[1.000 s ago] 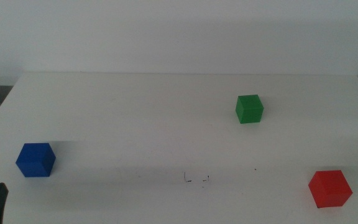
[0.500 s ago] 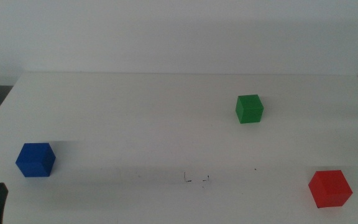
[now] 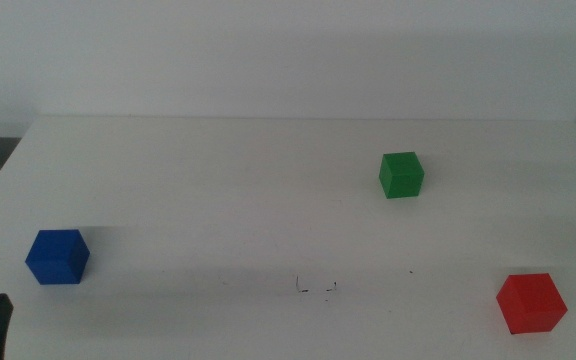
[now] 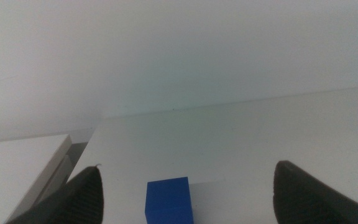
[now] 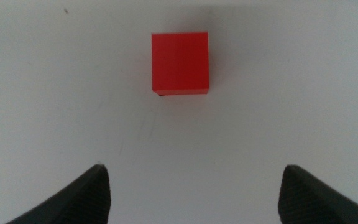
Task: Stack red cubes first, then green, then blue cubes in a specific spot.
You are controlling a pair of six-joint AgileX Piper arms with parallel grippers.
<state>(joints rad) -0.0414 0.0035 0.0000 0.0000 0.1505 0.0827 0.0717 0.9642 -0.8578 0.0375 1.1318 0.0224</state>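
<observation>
The scribble-marked spot (image 3: 316, 288) on the white table (image 3: 218, 170) is taken as landmark. The red cube (image 3: 531, 302) lies to its right, the green cube (image 3: 401, 175) behind-right, the blue cube (image 3: 57, 257) far left. The right gripper (image 5: 194, 193) is spread wide, empty, short of the red cube; the left gripper (image 4: 185, 193), likewise wide and empty, is aimed at the blue cube.

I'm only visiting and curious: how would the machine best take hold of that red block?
Probably from straight above, closing on two opposite flat side faces of the red cube. It sits flat on the white table with open space all round, and the right end effector, its jaws spread wider than the cube, hangs over the table nearby.
</observation>
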